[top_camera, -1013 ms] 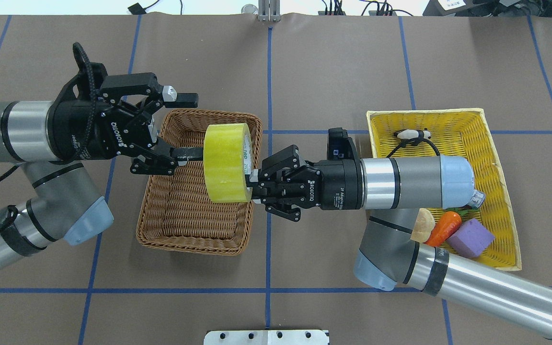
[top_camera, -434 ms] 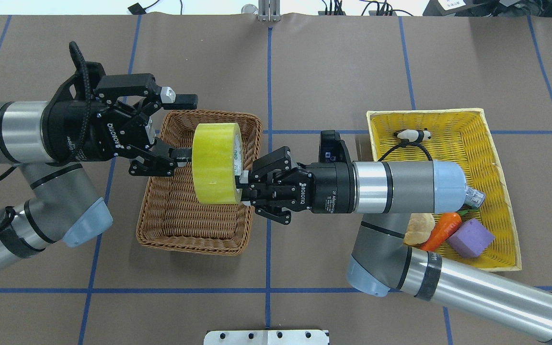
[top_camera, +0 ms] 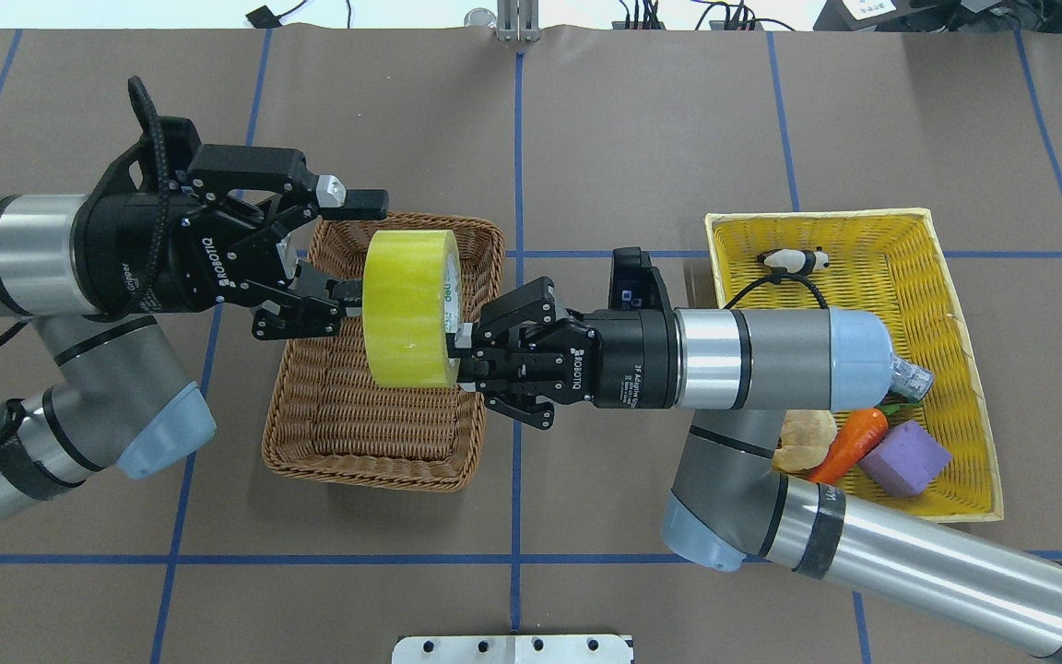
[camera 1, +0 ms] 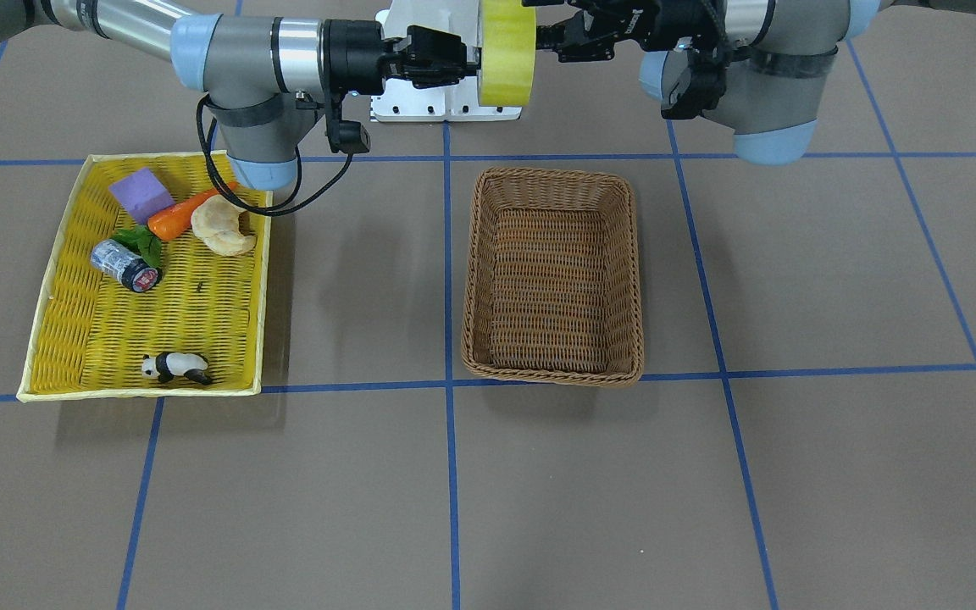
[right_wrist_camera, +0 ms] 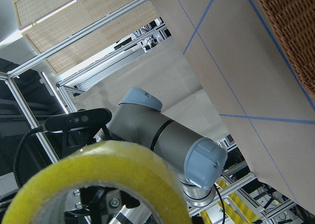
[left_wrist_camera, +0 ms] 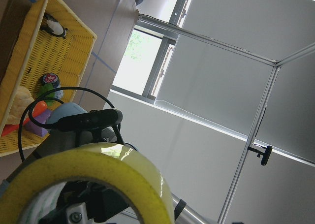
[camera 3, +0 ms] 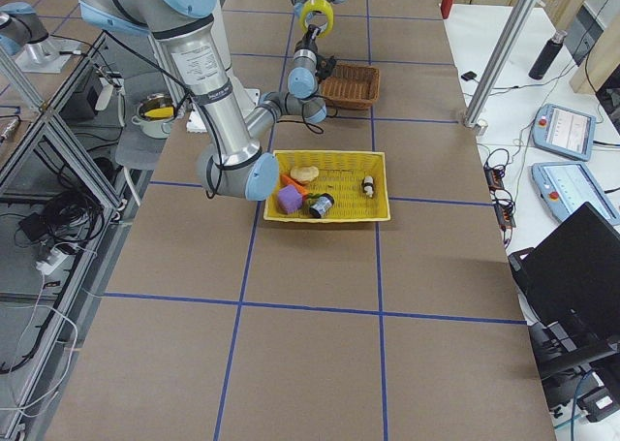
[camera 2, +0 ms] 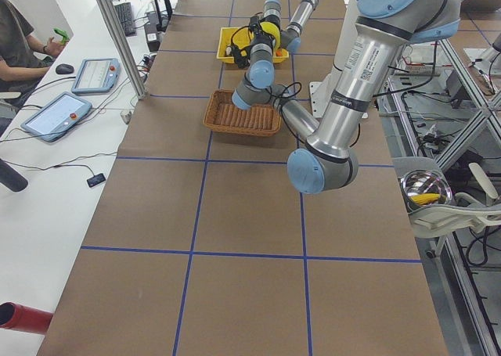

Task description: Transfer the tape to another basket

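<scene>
The yellow-green tape [top_camera: 407, 309] stands on edge in the air above the brown wicker basket [top_camera: 374, 466], also seen from the front [camera 1: 507, 51]. My right gripper [top_camera: 459, 355] is shut on the tape's wall from the right. My left gripper [top_camera: 370, 249] is open on the tape's left side: its lower finger [top_camera: 333, 297] reaches the tape's core, and its upper finger [top_camera: 360, 198] stands past the tape's far rim. The basket [camera 1: 551, 175] holds nothing. The tape fills the bottom of the left wrist view [left_wrist_camera: 98, 170] and of the right wrist view [right_wrist_camera: 108, 170].
A shallow yellow tray [top_camera: 983, 387] at the right holds a purple block [top_camera: 904, 459], a carrot [top_camera: 849, 443], a bread piece [camera 1: 221, 224], a small can [camera 1: 124, 264] and a panda toy [top_camera: 794, 260]. A metal mount plate [top_camera: 513, 648] lies at the table's near edge.
My right gripper has carried the tape leftward, onto my left gripper's lower finger. The left gripper has started to close and risen slightly.
</scene>
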Robot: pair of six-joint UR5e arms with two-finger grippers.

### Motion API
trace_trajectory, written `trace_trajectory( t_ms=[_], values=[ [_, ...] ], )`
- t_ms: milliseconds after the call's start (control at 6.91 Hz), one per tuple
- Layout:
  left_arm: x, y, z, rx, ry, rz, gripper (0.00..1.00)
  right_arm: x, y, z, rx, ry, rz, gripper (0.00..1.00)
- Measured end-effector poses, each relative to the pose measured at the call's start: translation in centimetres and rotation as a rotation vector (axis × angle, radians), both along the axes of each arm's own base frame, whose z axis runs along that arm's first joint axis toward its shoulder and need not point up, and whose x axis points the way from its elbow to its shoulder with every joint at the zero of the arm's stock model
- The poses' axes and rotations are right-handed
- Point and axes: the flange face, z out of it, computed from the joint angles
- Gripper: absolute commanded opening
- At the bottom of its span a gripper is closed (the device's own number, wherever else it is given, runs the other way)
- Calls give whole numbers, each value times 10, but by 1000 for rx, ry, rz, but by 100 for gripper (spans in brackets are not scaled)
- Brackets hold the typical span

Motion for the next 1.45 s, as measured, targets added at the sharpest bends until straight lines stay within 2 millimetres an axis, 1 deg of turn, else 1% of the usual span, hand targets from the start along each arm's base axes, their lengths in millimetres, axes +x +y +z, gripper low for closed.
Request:
trace_trajectory(
  t_ms=[145,289,724,1013,1303,1447],
  values=[
    [0,0,0,0,-1,0,0,0,0,-1,-1,-3,2,0],
    [1,0,0,-1,-2,1,0,0,0,-2,-6,-5,3,99],
    [1,0,0,-4,-4,1,0,0,-3,-2,-22,-1,6,100],
    [1,-1,4,-4,-11,-4,0,12,-9,5,-23,-1,24,100],
    [1,-5,17,-6,-37,-29,0,35,-15,29,-22,24,62,100],
    [3,-9,28,15,-79,-73,0,50,-24,44,16,56,111,100]
  ],
)
